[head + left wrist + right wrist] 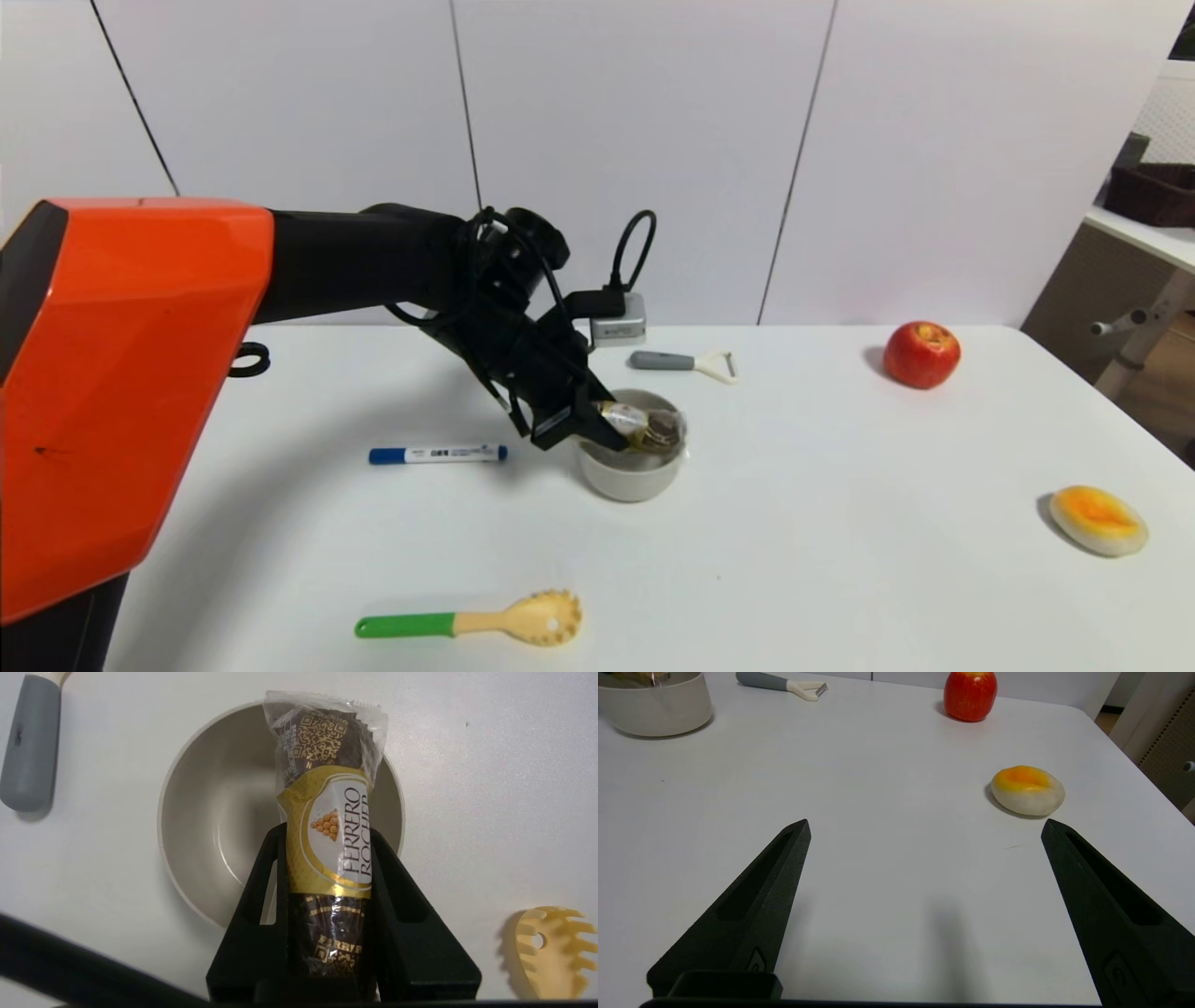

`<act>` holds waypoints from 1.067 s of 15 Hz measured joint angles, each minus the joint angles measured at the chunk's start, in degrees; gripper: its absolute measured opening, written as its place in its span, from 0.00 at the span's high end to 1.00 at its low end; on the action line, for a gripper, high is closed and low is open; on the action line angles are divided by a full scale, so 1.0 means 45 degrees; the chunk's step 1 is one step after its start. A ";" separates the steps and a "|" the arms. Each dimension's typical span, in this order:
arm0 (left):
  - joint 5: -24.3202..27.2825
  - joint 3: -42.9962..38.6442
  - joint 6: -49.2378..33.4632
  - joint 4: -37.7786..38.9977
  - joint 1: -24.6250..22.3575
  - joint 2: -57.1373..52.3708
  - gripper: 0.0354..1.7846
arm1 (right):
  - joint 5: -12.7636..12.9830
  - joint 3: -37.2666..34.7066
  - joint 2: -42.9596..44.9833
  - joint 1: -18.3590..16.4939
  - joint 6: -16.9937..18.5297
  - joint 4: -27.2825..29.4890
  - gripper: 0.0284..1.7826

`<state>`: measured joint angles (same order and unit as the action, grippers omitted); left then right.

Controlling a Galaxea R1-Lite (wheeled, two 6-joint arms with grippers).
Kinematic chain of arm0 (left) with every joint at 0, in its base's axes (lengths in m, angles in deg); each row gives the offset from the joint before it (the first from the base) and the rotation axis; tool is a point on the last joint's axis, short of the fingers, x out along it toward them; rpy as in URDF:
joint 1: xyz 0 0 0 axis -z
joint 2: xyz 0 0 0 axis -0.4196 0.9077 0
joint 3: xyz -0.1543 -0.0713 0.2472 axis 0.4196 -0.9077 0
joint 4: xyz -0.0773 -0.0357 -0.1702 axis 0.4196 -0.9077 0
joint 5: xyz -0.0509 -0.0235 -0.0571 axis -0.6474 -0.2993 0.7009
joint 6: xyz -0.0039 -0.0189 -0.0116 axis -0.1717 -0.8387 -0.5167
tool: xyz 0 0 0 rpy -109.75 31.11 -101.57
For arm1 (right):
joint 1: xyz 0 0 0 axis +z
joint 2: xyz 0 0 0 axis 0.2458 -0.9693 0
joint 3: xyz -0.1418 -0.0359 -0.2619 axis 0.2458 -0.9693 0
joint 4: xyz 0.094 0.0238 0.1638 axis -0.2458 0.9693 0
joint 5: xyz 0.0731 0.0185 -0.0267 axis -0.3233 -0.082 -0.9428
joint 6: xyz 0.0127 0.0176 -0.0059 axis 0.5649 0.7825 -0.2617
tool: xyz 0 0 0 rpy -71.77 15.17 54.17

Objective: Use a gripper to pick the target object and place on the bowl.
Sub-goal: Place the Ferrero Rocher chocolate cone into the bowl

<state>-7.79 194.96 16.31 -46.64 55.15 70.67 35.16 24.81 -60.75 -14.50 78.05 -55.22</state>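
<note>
Left gripper point(597, 425) was clamped on the chocolate packet point(644, 427), both fingers point(261, 877) pressing its sides at the gold label; packet's free end stuck out past the fingertips, over the grey bowl point(627, 476) directly below. Marker point(437, 455) lay on the table point(840, 560) left of the gripper, peeler point(686, 362) beyond the bowl, pasta spoon point(485, 621) nearer the robot. Right gripper point(924, 833) idle, spread wide above the table, egg-like piece point(1028, 789) and apple point(970, 694) ahead of it.
</note>
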 joint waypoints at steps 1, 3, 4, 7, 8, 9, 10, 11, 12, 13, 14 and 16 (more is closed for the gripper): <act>-0.0033 0.0005 0.0000 -0.0060 -0.0030 0.0024 0.74 | 0.0005 0.0000 0.0000 0.0000 -0.0005 0.0000 0.04; -0.0209 0.0049 -0.0005 -0.0087 -0.0049 0.0098 0.74 | 0.0005 0.0000 0.0000 0.0000 -0.0005 0.0000 0.04; -0.0290 0.0119 -0.0005 -0.0165 -0.0079 0.0152 0.74 | 0.0005 0.0000 0.0000 0.0000 -0.0005 0.0000 0.04; -0.0339 0.0287 -0.0022 -0.0355 -0.0184 0.0287 0.74 | 0.0000 0.0000 0.0000 0.0000 -0.0005 0.0000 0.04; -0.0339 0.0336 -0.0024 -0.0355 -0.0184 0.0331 0.74 | 0.0005 0.0000 0.0000 0.0000 0.0000 0.0000 0.04; -0.0333 0.0360 -0.0030 -0.0360 -0.0190 0.0355 0.74 | 0.0005 0.0000 0.0000 0.0000 0.0000 0.0000 0.04; -0.0339 0.0377 -0.0024 -0.0360 -0.0222 0.0374 0.74 | 0.0005 0.0000 0.0000 0.0000 -0.0005 0.0000 0.04; -0.0333 0.0385 -0.0024 -0.0355 -0.0257 0.0385 0.74 | 0.0005 0.0000 0.0000 0.0000 -0.0005 0.0000 0.04; -0.0339 0.0390 -0.0024 -0.0355 -0.0271 0.0385 0.74 | 0.0005 0.0000 0.0000 0.0000 -0.0005 0.0000 0.04; -0.0339 0.0404 -0.0022 -0.0349 -0.0276 0.0374 0.74 | 0.0000 0.0000 0.0000 0.0000 0.0000 -0.0005 0.04; -0.0352 0.0423 -0.0011 -0.0349 -0.0301 0.0347 0.74 | 0.0000 0.0000 0.0000 0.0000 0.0000 0.0000 0.04; -0.0387 0.0482 -0.0011 -0.0331 -0.0428 0.0209 0.74 | 0.0005 0.0000 0.0000 0.0000 0.0000 0.0000 0.04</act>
<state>-9.54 197.13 16.26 -48.13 53.23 71.61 35.18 24.81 -60.75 -14.50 78.05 -55.22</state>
